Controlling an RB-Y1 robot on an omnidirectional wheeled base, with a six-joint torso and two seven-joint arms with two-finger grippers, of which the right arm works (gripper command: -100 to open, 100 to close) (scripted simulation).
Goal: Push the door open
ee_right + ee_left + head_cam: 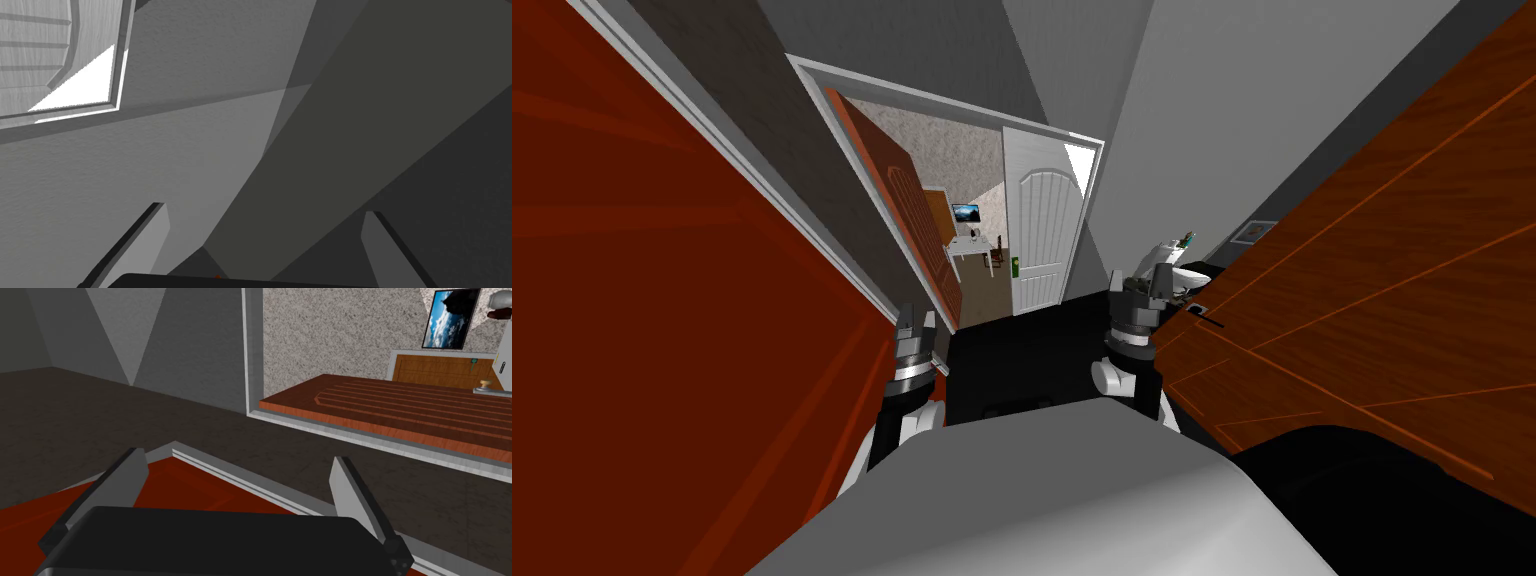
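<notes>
— Pushing?
— Not yet; left gripper (239, 457), fingers spread and empty, sits just beside the red door (662, 300) on my left; right gripper (1124, 285) hangs released too.
— Unclear?
— Whether the blades touch it; its handle and hinges are cut off; farther door (897, 200) ajar beyond.

Home hallway: wooden door (897, 210), desk (968, 248)

In the far room, a tan floor (984, 312) carries a small white table (967, 250); the nearer floor (1032, 350) is black.
</notes>
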